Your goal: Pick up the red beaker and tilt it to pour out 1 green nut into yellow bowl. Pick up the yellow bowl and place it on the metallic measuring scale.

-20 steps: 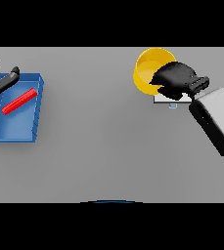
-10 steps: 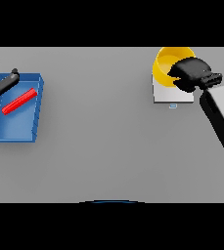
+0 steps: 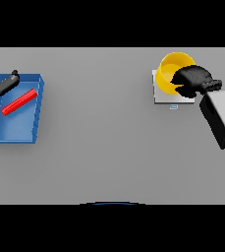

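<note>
No readable text anywhere in frame — no labels, brands, numbers or signs. Only candidate: small bluish panel on the front edge of the metallic measuring scale [image 3: 173, 100], upper right of the frame — too small to tell whether it carries any digits. Blue tray [image 3: 15, 130] at left edge, plain, unmarked

- Table [image 3: 109, 147]: flat matt grey, smooth, no sheen.
- Yellow bowl [image 3: 169, 69]: smooth, plastic-looking, even colour.
- Measuring scale [image 3: 159, 96]: pale, dull metallic plate.
- Blue tray [image 3: 20, 135]: smooth, plastic-looking.
- Red beaker [image 3: 19, 102]: smooth, matt red.
- Right hand [image 3: 195, 81]: matt black.
</note>
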